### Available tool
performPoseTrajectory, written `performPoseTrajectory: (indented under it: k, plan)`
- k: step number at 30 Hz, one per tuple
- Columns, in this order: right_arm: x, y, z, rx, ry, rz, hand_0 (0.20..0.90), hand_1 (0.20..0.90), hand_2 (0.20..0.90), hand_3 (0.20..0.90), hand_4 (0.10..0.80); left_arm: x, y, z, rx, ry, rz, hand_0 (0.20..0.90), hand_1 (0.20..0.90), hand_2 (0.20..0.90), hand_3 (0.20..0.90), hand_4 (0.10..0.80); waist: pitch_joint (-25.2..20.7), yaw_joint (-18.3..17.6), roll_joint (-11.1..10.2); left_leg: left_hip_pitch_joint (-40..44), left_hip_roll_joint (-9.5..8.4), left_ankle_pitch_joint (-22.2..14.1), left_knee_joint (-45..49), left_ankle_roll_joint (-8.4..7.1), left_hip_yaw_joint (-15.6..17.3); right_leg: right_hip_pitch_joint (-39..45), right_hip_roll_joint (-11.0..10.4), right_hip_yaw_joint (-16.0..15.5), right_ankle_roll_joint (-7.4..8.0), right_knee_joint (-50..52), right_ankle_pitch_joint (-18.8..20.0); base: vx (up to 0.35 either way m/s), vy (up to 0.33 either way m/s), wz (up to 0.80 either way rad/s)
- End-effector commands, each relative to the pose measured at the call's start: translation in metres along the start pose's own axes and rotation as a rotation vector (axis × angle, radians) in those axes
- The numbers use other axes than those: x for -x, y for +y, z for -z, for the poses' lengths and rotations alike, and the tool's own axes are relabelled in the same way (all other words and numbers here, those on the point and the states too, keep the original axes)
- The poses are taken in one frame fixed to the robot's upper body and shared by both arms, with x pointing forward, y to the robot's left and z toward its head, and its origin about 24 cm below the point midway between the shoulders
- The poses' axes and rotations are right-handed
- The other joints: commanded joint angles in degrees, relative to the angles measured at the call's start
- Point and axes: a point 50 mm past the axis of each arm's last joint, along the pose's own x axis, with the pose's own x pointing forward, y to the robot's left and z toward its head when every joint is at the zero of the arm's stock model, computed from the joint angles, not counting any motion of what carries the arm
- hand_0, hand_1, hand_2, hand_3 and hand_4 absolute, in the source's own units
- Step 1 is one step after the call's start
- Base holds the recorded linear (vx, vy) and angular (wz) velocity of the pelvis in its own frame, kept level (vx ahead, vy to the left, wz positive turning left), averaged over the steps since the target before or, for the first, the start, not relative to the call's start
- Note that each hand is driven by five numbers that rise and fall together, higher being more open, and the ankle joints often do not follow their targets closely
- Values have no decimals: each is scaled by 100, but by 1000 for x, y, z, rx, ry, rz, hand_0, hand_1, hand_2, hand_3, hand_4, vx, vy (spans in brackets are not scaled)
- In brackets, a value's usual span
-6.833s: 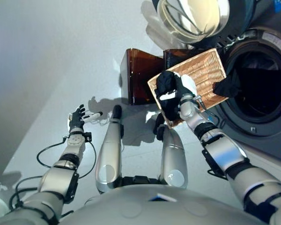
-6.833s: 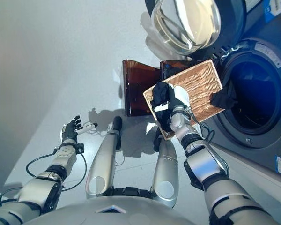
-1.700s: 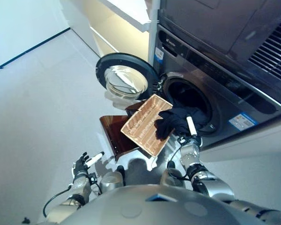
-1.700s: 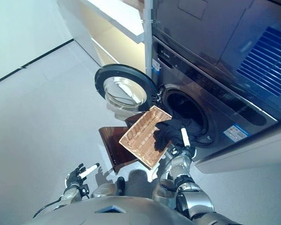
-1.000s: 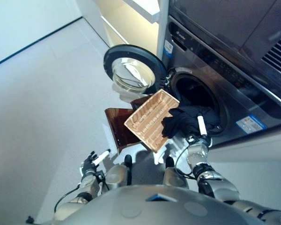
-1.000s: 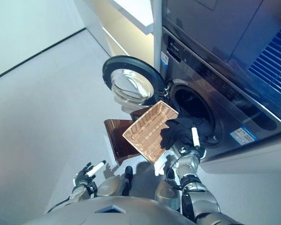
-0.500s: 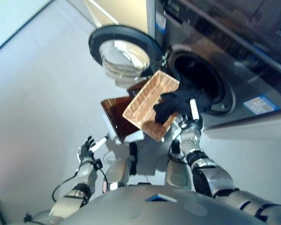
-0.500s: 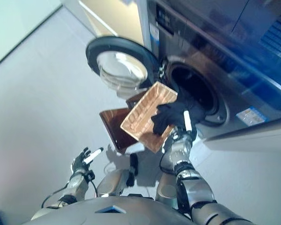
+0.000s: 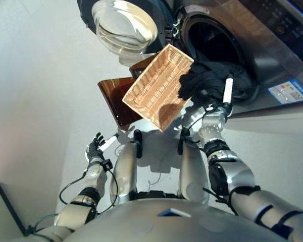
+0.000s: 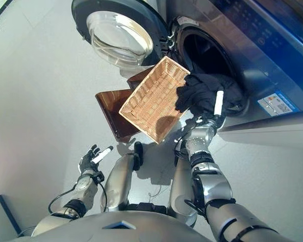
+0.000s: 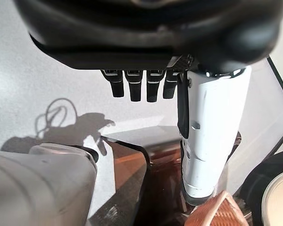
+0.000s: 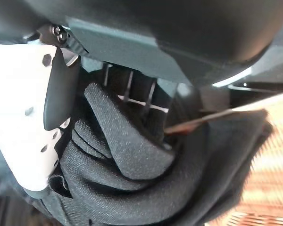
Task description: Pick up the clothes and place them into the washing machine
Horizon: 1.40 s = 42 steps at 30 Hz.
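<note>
A bundle of black clothes [image 9: 209,80] hangs at the lower lip of the washing machine's drum opening [image 9: 212,38], beside the far end of a tilted wicker basket [image 9: 159,85]. My right hand [image 9: 218,110] is just below the bundle, fingers curled into the cloth and white-covered thumb [image 9: 227,91] pointing up. In the right wrist view the black clothes [image 12: 132,188] fill the hand, with the thumb [image 12: 28,117] against them and a strip of the basket [image 12: 264,155] beside. My left hand [image 9: 97,148] hangs low by the floor, its fingers [image 11: 137,87] relaxed and holding nothing.
The machine's round glass door [image 9: 123,25] stands swung open to the left of the drum. A brown translucent stool [image 9: 113,98] sits on the floor under the basket, and the stool [image 11: 132,169] also shows past my left hand. Grey floor lies to the left.
The whole view has swung to the right. My right hand has carried the black clothes from the basket up to the drum's mouth and still grips them. The left hand stays low.
</note>
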Motion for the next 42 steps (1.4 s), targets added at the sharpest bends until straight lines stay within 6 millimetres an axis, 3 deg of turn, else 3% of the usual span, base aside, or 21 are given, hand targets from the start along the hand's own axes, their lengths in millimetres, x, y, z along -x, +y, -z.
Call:
performPoseTrajectory:
  k: [1, 2, 4, 5, 6, 8, 13, 14, 15, 16, 21, 24, 25, 26, 27, 28, 32, 36, 37, 41, 42]
  plan:
    - [-6, 54, -34, -155, -165, -157, 200, 200, 200, 200, 300, -3, 13, -18, 16, -105, -20, 900, 900, 900, 900, 800, -390, 73, 240, -111, -198, -176, 226, -82, 33, 266, -85, -115, 357, -644, 311, 15, 139, -1]
    - [-12, 64, -52, -192, -212, -170, 200, 200, 200, 200, 300, -1, 13, -16, 17, -107, -12, 900, 900, 900, 900, 800, -395, 128, 441, -133, -274, -151, 166, -63, 73, 186, -133, -55, 367, -618, 284, 5, 116, -3]
    - [-15, 67, -59, -205, -229, -169, 200, 200, 200, 200, 300, -1, 12, -17, 20, -110, -3, 900, 900, 900, 900, 800, -401, 167, 515, -129, -312, -144, 139, -55, 100, 183, -157, -34, 370, -624, 277, 7, 114, -3]
    - [-17, 83, -77, -233, -275, -201, 200, 200, 200, 200, 300, 0, 13, -17, 27, -117, -1, 900, 900, 900, 900, 800, -418, 240, 696, -124, -390, -108, 42, -45, 138, 142, -222, -4, 386, -634, 258, 10, 80, 12]
    - [-18, 83, -77, -233, -277, -202, 200, 200, 200, 200, 300, 0, 12, -17, 28, -117, 1, 900, 900, 900, 900, 800, -415, 247, 699, -123, -394, -103, 34, -43, 142, 136, -225, 1, 388, -633, 259, 20, 123, 14]
    - [-21, 105, -103, -248, -336, -233, 200, 200, 200, 200, 300, 1, 13, -19, 30, -136, 11, 900, 900, 900, 900, 800, -418, 375, 959, -114, -521, -27, -126, -20, 185, 50, -321, 55, 417, -616, 231, 13, 103, 9]
    - [-24, 123, -135, -246, -403, -230, 200, 200, 200, 200, 300, 2, 10, -19, 19, -147, 40, 900, 900, 900, 900, 800, -449, 541, 1187, -45, -685, 64, -393, -1, 200, -14, -439, 130, 452, -634, 208, 43, 78, 9]
    - [-23, 133, -152, -236, -438, -240, 200, 200, 200, 200, 300, 3, 8, -21, 28, -159, 53, 900, 900, 900, 900, 800, -443, 617, 1278, -64, -744, 104, -469, -2, 205, -77, -489, 155, 476, -614, 215, 36, 57, 7]
    - [-23, 134, -153, -235, -440, -241, 200, 200, 200, 200, 300, 3, 7, -21, 29, -159, 55, 900, 900, 900, 900, 800, -445, 624, 1284, -70, -747, 108, -474, 0, 208, -89, -492, 160, 478, -611, 216, 51, 38, 6]
    - [-22, 143, -167, -221, -474, -259, 200, 200, 200, 200, 300, 4, 5, -20, 24, -158, 65, 900, 900, 900, 900, 800, -466, 678, 1329, -88, -774, 154, -559, -9, 207, -140, -527, 161, 500, -620, 224, 0, 0, 0]
    - [-15, 156, -192, -230, -543, -295, 200, 200, 200, 200, 300, 7, -3, -16, 23, -148, 105, 900, 900, 900, 900, 800, -526, 710, 1367, -14, -839, 273, -828, -40, 138, -105, -536, 151, 515, -676, 223, 80, -7, 9]
    - [-6, 172, -224, -201, -631, -336, 200, 200, 200, 200, 300, 8, -1, -16, 22, -154, 110, 900, 900, 900, 900, 800, -587, 766, 1341, 148, -918, 352, -1114, -57, 102, -38, -555, 153, 526, -792, 248, 68, 7, 9]
    - [-6, 173, -225, -200, -632, -337, 200, 200, 200, 200, 300, 8, -2, -16, 23, -154, 112, 900, 900, 900, 900, 800, -584, 769, 1346, 151, -920, 360, -1128, -56, 104, -40, -557, 155, 527, -796, 251, 61, 25, -2]
    - [0, 182, -241, -165, -675, -358, 200, 200, 200, 200, 300, 7, -2, -19, 28, -163, 114, 900, 900, 900, 900, 800, -600, 795, 1319, 190, -951, 395, -1248, -51, 92, -68, -549, 167, 536, -851, 275, 0, 0, 0]
    - [0, 183, -241, -165, -676, -359, 200, 200, 200, 200, 300, 7, -3, -19, 29, -163, 116, 900, 900, 900, 900, 800, -598, 800, 1325, 192, -952, 402, -1261, -50, 96, -73, -549, 171, 537, -854, 279, 0, 0, 0]
    - [7, 193, -256, -134, -717, -377, 200, 200, 200, 200, 300, 6, -5, -23, 29, -177, 129, 900, 900, 900, 900, 800, -610, 821, 1291, 187, -973, 442, -1343, -52, 76, -94, -558, 156, 544, -907, 313, 10, -21, 4]
    - [26, 214, -283, -103, -802, -439, 200, 200, 200, 200, 300, 8, -12, -26, 43, -194, 166, 900, 900, 900, 900, 800, -637, 842, 1275, 238, -1007, 576, -1602, -78, 0, -125, -557, 136, 547, -991, 353, 17, -14, 6]
    - [43, 234, -296, -74, -859, -508, 200, 200, 200, 200, 300, 9, -11, -26, 54, -197, 168, 900, 900, 900, 900, 800, -662, 841, 1226, 337, -1023, 667, -1807, -87, -29, -75, -548, 127, 532, -1104, 418, 20, -4, 6]
    - [55, 246, -300, -43, -891, -563, 200, 200, 200, 200, 300, 8, -7, -27, 55, -197, 160, 900, 900, 900, 900, 800, -678, 840, 1150, 370, -1033, 727, -1866, -106, -61, -48, -537, 108, 510, -1147, 460, 0, 0, 0]
    - [64, 257, -305, -17, -913, -591, 200, 200, 200, 200, 300, 7, -3, -26, 63, -189, 144, 900, 900, 900, 900, 800, -710, 823, 1108, 441, -1032, 778, -1996, -107, -100, 33, -537, 57, 497, -1218, 490, 0, 0, 0]
    - [64, 258, -307, 12, -917, -584, 263, 263, 263, 263, 345, 6, 0, -25, 63, -182, 137, 900, 900, 900, 900, 800, -754, 844, 1077, 455, -1040, 808, -2053, -104, -137, 77, -556, 30, 493, -1259, 511, 0, 0, 0]
